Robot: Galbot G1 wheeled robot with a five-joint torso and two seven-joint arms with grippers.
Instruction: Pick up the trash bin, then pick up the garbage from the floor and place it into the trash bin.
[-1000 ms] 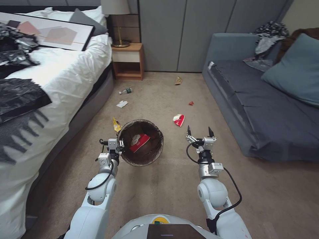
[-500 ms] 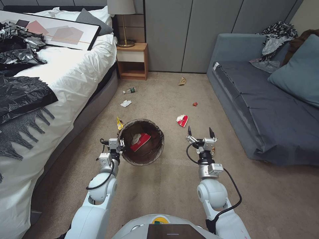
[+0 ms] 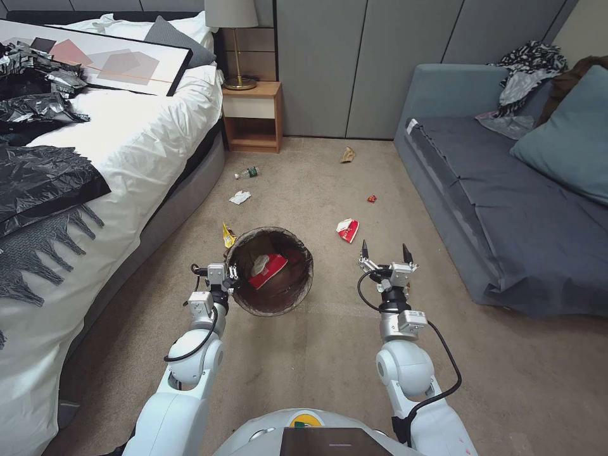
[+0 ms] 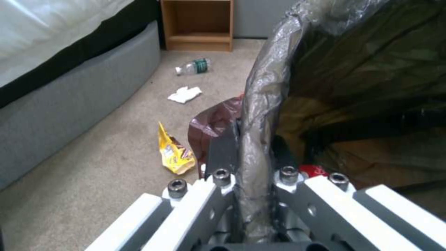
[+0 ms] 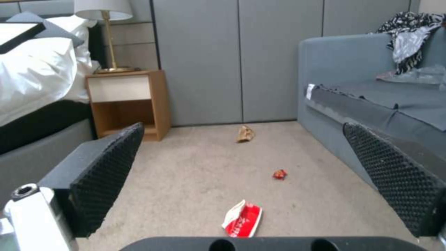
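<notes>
The trash bin (image 3: 269,271) hangs over the carpet between bed (image 3: 95,164) and sofa (image 3: 506,209), its lined rim pinched in the closed left claw (image 3: 229,275) (a red-and-white carton already lies inside). The right claw (image 3: 384,252) hovers spread wide and empty, just short of the red-and-white carton (image 3: 347,229) on the floor. I'd lower it straight over that carton's flat body, closing across the narrow side, keeping the bin level.

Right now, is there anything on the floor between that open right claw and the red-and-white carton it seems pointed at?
Nothing visible. Bare carpet lies between the open right gripper and the carton; the small red scrap sits beyond it. The left gripper holds the bin by its rim.
</notes>
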